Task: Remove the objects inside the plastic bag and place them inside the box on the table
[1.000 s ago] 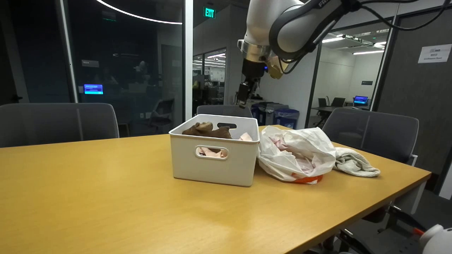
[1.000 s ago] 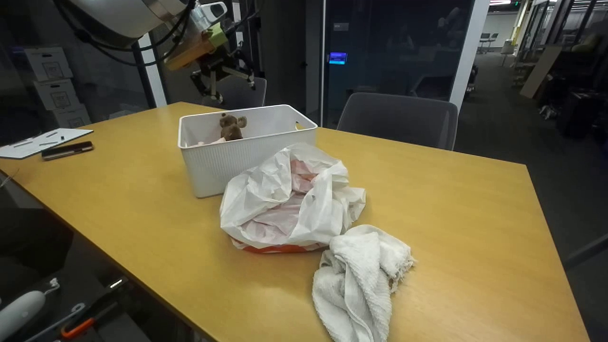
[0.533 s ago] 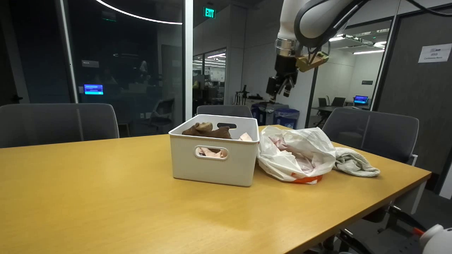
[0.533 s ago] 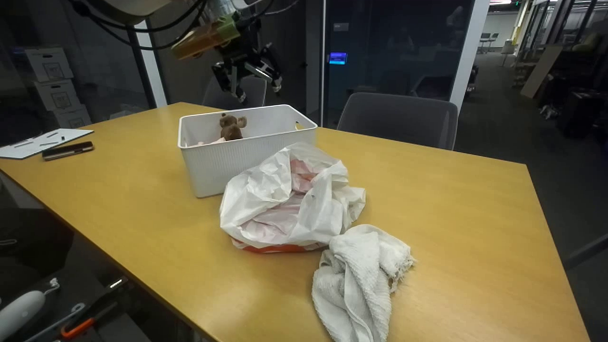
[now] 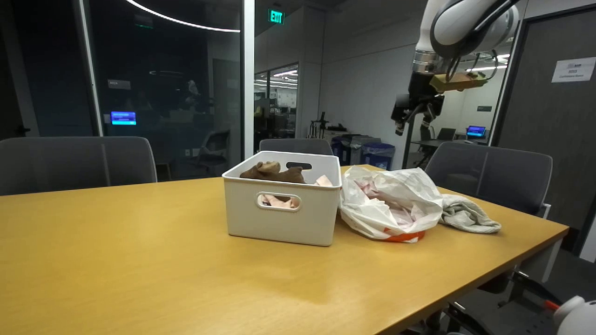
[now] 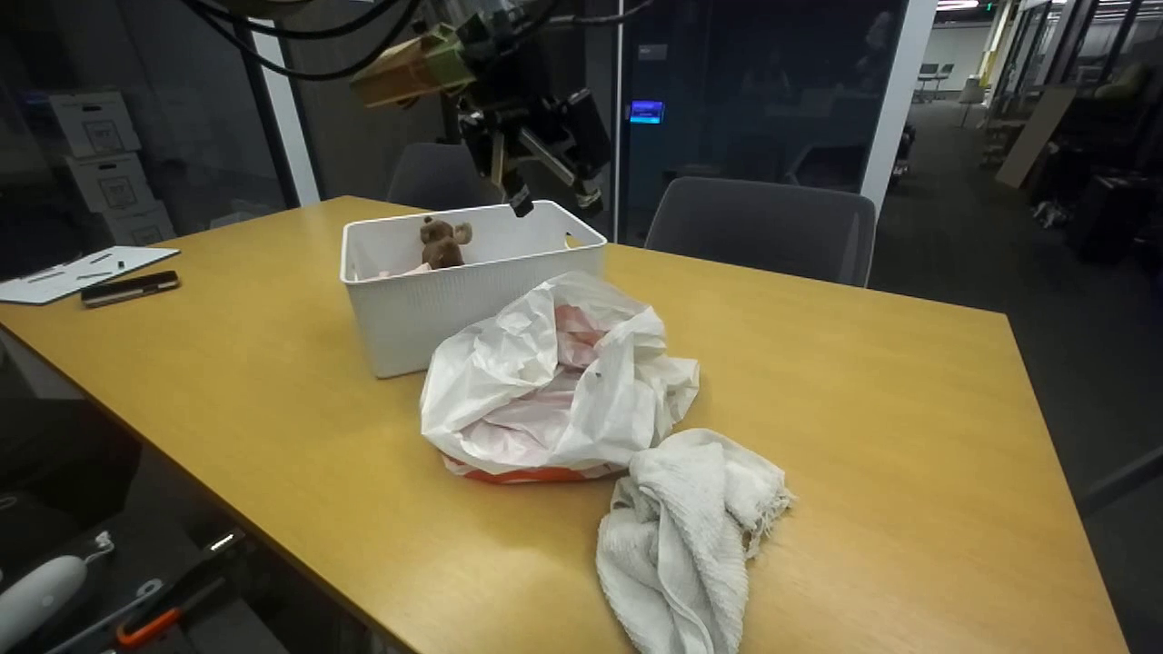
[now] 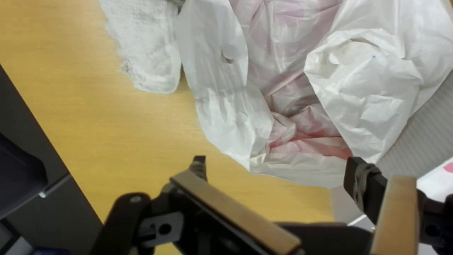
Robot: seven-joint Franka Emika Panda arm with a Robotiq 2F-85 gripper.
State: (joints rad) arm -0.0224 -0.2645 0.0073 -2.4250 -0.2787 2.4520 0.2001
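Currently, the crumpled white plastic bag [image 6: 604,400] with an orange-red base band is being supported by the yellow wood-toned table [image 6: 863,409], its mouth gaping upward. Any objects for removal are being concealed within: pinkish-red crinkled folds [image 7: 318,141] are being shown in the mouth, but whether film or contents are being seen is not being made clear.

Close beside the bag, the white rectangular plastic box [image 6: 454,309] is being provided as the receptacle; a brown round-eared plush toy [image 6: 442,245] and a pale pink cloth-like piece [image 5: 279,201] are being contained in it.

Above the bag, the black two-fingered gripper [image 6: 554,198] is hanging with its fingers [image 7: 199,170] well apart; nothing is being gripped. The step in hand is being judged as the approach to the bag. In the wrist view, the fingertip line is falling near the lower edge of the bag, so alignment over the mouth is being recommended for checking before descent. A slow, steep entry is being called for, with both loose side flaps being cleared. Clamping is being advised only when a solid item, not film alone, is being straddled; thin film is being judged easy to pinch, and dragging of the whole bag is being risked. After the grasp, a straight upward draw is being preferred.

Farther out, a crumpled off-white terry towel [image 6: 695,536] is lying just beside the bag, on the side away from the box.
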